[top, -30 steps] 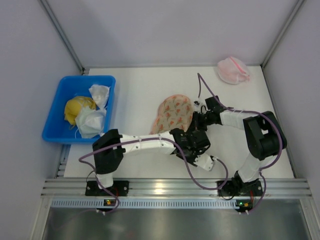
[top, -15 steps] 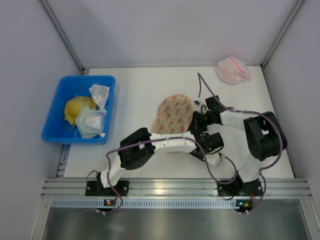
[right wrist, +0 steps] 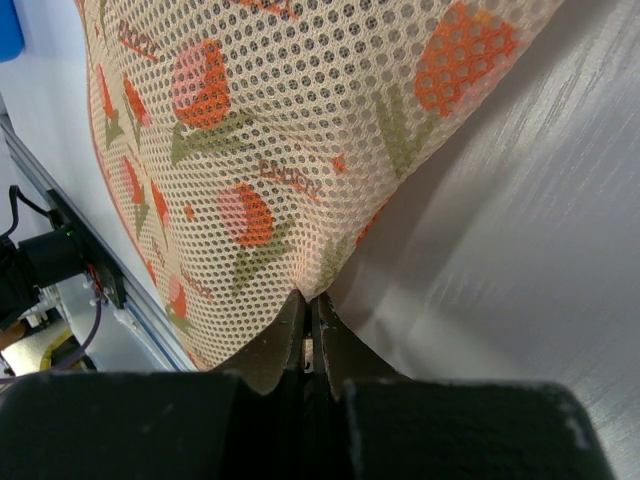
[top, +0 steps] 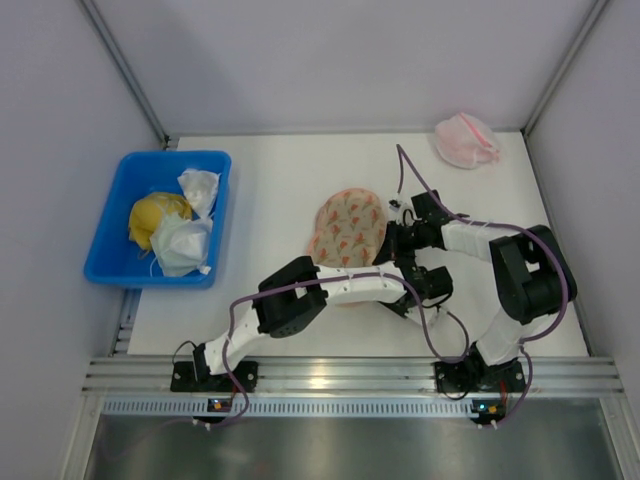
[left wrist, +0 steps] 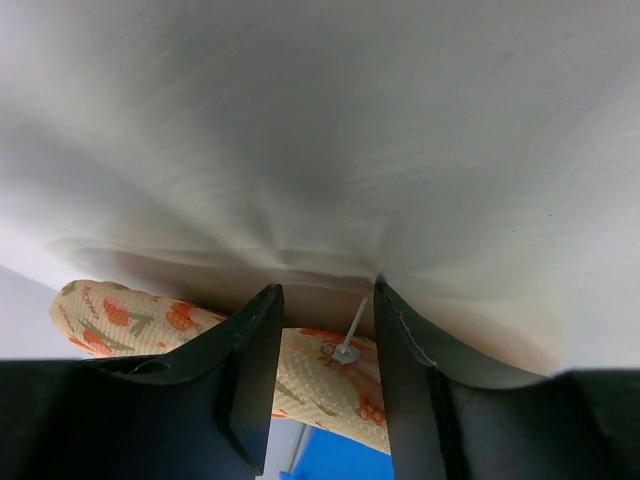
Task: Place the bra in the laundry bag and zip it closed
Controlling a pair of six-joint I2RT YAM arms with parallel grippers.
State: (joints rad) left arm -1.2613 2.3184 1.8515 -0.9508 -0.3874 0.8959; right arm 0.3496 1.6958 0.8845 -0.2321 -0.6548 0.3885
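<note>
Mid-worktop, right gripper (right wrist: 308,300) pinches laundry bag (top: 347,228) edge; left gripper (left wrist: 326,292) parted, empty, zipper pull (left wrist: 348,350) between; closing off-line could miss the small tab.

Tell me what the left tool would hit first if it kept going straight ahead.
Probably the laundry bag: its zipper pull sits between the open fingers of the left tool, just ahead. Depth is hard to judge.
</note>
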